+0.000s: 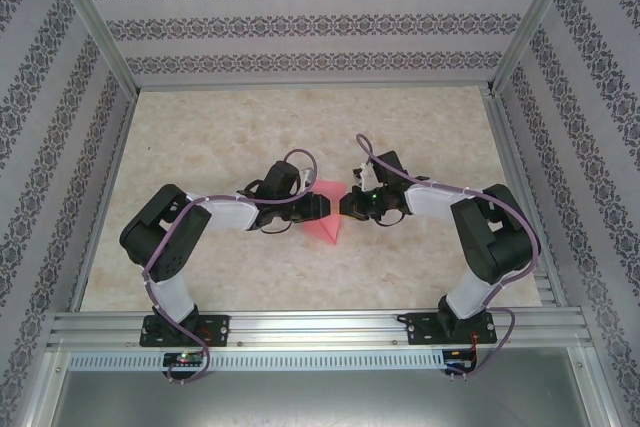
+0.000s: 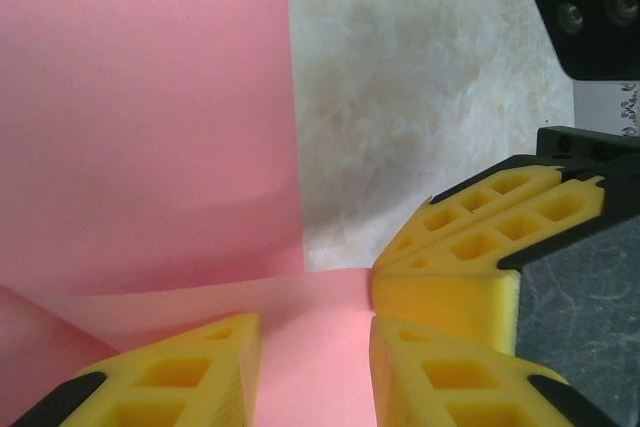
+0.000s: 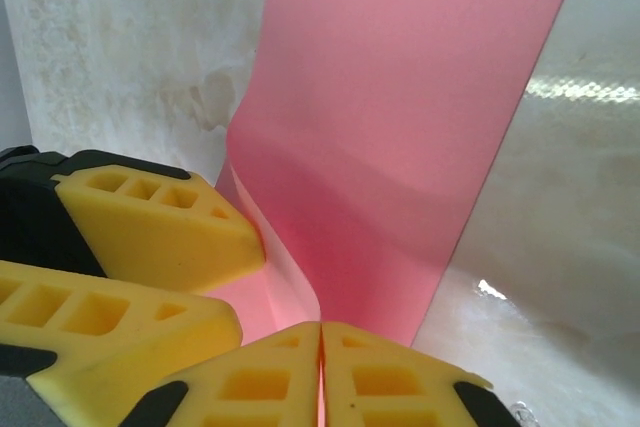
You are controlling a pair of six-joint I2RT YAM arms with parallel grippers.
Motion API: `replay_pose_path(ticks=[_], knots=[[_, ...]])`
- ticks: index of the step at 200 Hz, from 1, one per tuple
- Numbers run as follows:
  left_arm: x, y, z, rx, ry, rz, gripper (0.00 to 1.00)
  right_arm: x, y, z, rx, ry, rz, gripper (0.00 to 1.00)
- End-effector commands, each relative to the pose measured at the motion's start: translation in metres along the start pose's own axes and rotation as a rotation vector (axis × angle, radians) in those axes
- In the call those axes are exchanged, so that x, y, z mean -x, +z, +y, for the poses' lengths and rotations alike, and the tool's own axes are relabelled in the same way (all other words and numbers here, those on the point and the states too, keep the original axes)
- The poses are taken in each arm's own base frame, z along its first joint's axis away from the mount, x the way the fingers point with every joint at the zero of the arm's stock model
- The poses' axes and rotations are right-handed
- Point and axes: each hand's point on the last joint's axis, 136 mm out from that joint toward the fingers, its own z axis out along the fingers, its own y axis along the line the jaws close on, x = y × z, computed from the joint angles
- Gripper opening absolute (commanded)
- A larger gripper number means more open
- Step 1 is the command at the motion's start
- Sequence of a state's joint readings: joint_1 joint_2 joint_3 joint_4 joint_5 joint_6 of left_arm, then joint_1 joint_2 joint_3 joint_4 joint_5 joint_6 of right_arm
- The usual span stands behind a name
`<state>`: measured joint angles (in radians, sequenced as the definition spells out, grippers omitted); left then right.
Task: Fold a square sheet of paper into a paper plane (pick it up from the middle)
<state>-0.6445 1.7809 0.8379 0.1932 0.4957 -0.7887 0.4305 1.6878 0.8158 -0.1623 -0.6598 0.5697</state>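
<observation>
Where my right gripper (image 3: 320, 347) closes: yellow honeycombed pads pinched flat on the square sheet of paper (image 3: 400, 117).
My left gripper (image 2: 314, 332): matching wedges apart, paper running between.
Sheet: thin, smooth pink, softly curved, mid-table.
Table (image 2: 420, 97): pale marbled surface.

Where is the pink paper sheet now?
The paper sheet sits near the centre of the top view, between the tips of the left hand and right hand.
</observation>
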Motion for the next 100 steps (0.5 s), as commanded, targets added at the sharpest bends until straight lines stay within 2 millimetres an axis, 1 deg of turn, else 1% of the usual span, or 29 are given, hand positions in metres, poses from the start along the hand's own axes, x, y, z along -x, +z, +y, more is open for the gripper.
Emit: replay_pose_path(ticks=[1,46,67,100], knots=[[-0.008,-0.005,-0.001,0.006,0.014,0.012,0.35,-0.003,0.01,-0.001,-0.004,-0.037,0.019,0.08],[-0.006,-0.015,-0.018,-0.05,0.03,-0.001,0.35,-0.006,0.018,-0.008,-0.034,-0.036,0.037,0.07],[-0.008,-0.011,-0.025,-0.087,0.016,0.013,0.35,-0.005,0.019,-0.01,-0.045,-0.04,0.038,0.07],[-0.011,-0.004,-0.026,-0.073,0.023,0.032,0.34,-0.002,0.019,-0.013,-0.077,-0.055,0.039,0.07]])
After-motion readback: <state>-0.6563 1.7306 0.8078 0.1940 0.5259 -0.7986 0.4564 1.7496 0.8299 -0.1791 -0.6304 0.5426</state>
